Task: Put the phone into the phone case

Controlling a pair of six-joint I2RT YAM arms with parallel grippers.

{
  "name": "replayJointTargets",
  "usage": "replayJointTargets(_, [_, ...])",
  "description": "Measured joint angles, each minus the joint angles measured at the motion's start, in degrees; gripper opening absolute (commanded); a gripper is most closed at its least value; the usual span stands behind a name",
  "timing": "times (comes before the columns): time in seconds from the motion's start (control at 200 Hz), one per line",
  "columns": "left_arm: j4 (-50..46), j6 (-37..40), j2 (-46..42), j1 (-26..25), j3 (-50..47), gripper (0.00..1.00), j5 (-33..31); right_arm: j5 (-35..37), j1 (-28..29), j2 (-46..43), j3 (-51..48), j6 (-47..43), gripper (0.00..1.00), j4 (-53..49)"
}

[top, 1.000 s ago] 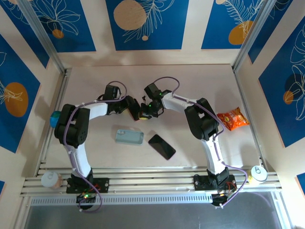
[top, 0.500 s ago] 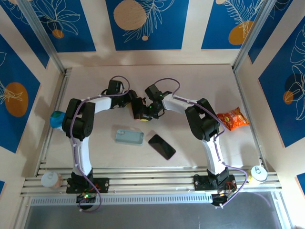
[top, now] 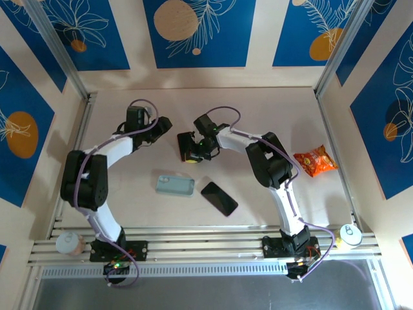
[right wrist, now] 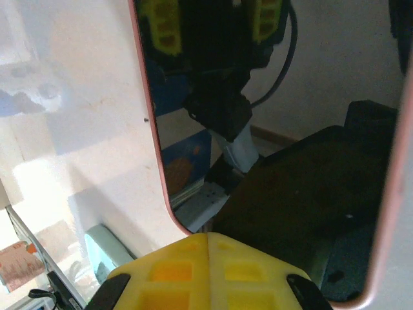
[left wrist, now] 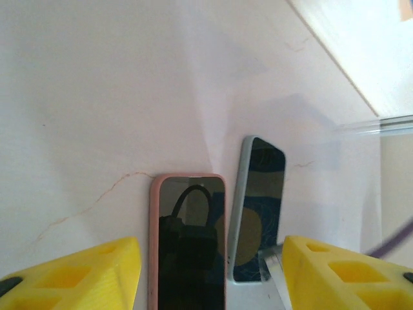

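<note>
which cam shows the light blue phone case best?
Top external: the light blue phone case shows whole, flat, unblocked. Right wrist catches what looks like one pale corner, low left.

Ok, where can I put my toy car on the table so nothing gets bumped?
The far strip of table along the back wall is bare, and so is the corner beyond the snack bag. A small patch lies between the case and the left arm. The middle is crowded: case and phone lie close together, with the right arm reaching in just beyond.
</note>
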Motion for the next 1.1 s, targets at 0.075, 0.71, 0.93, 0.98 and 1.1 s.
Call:
replayJointTargets(0.075, [-1.2, 0.3, -3.6, 0.2, -1.8, 0.61, -0.1, -0.2, -0.3, 0.7, 0.7, 0.3, 0.0, 0.3])
replayJointTargets(0.71, [-7.9, 1.0, -19.0, 0.3, -13.7, 0.62, -0.9, -1.4, -1.0, 10.1, 15.5, 3.0, 0.0, -1.0])
replayJointTargets(0.93, [-9.2, 1.0, -21.0, 0.3, -16.3, 0.62, -1.1, -2.1, -1.5, 13.6, 21.0, 4.3, 0.0, -1.2])
replayJointTargets(0.98, [-9.4, 1.0, -21.6, 0.3, -16.4, 0.62, -1.1, -2.4, -1.6, 15.1, 23.2, 4.5, 0.0, -1.4])
replayJointTargets(1.1, [-10.4, 1.1, -23.3, 0.3, -16.6, 0.62, -1.5, -3.2, -1.6, 18.7, 29.3, 5.1, 0.0, -2.4])
